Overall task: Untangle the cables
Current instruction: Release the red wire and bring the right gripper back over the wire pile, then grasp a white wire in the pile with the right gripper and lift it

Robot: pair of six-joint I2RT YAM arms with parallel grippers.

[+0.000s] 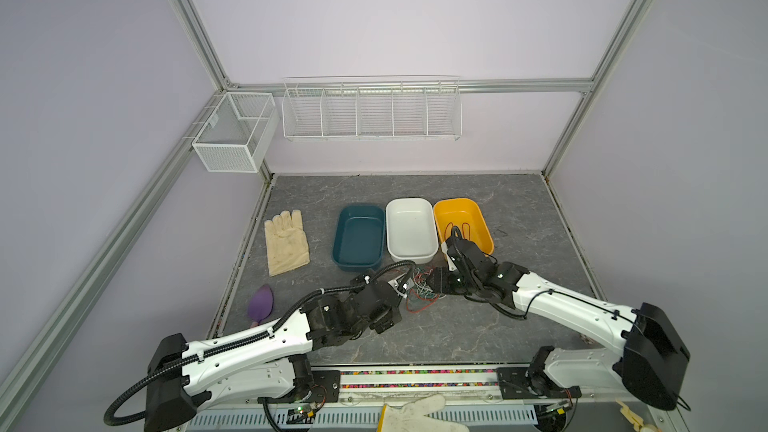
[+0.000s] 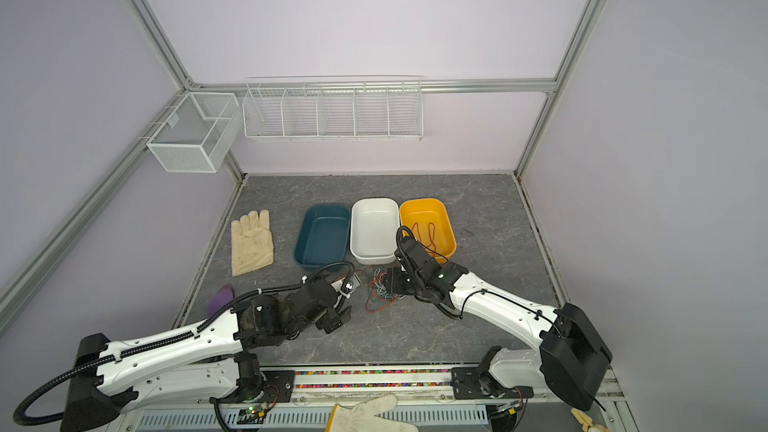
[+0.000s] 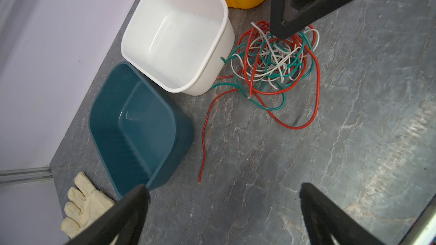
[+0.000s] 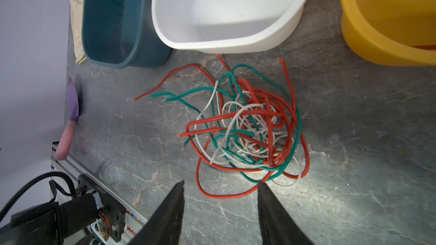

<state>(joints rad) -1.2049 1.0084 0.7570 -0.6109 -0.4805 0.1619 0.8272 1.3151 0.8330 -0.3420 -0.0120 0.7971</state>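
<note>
I see the cables [image 4: 247,133] as a loose knotted heap of thin red-orange, green and white wires on the table [image 4: 354,137], just in front of the white tub [image 4: 212,43], with red and green ends trailing toward the teal tub [image 4: 132,50]. A separate red cable [image 2: 430,234] lies in the yellow tub [image 2: 448,220]. My right gripper [image 4: 221,184] hangs at the heap's edge, jaws apart, holding nothing; my left gripper [image 3: 224,188] stands wide open nearby
</note>
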